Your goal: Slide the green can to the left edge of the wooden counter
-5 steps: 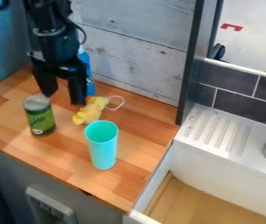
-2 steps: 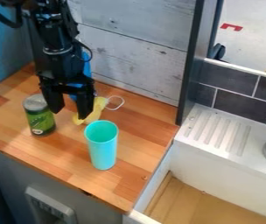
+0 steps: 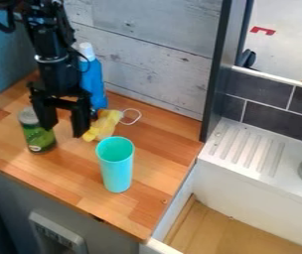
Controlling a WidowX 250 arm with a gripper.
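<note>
Farther left, the green can point(image 3: 38, 138)

Turquoise cup point(image 3: 117, 168) on wooden counter point(image 3: 160, 149), blue bottle point(image 3: 96, 84) by plank wall point(image 3: 160, 64), dark tiles point(image 3: 257, 89)

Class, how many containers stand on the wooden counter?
3: the green can by the gripper, the turquoise cup nearer the front, and the blue bottle at the back by the wall. The arm may hide another.
</note>
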